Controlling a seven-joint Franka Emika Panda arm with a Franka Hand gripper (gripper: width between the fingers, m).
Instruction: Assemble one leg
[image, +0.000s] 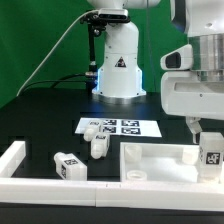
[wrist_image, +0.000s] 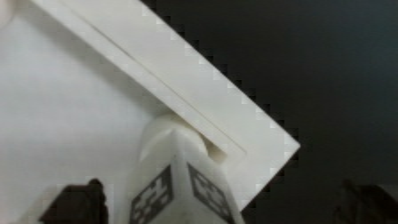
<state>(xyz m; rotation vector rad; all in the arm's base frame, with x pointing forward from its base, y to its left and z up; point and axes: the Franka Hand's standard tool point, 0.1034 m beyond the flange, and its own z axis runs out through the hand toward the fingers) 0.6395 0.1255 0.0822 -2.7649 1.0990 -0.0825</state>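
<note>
Nearest, the white border rail (image: 40, 184) runs along the front, cut off at the frame's edge. Behind it lies the large white panel (image: 155, 160). At its corner on the exterior view's right stands the leg (image: 211, 152), a small white block, upright, its black-and-white tag facing forward. The wrist view shows it at the corner recess, two tagged faces visible and its near end cropped. The gripper (image: 203, 131) hangs just above. Its dark, blurred fingers (wrist_image: 79, 203) are spread wide on either side and grip nothing. Whether the leg is seated cannot be told. Farther back are loose pegs (image: 98, 145), the marker board (image: 125, 127), then the robot base (image: 118, 70).
</note>
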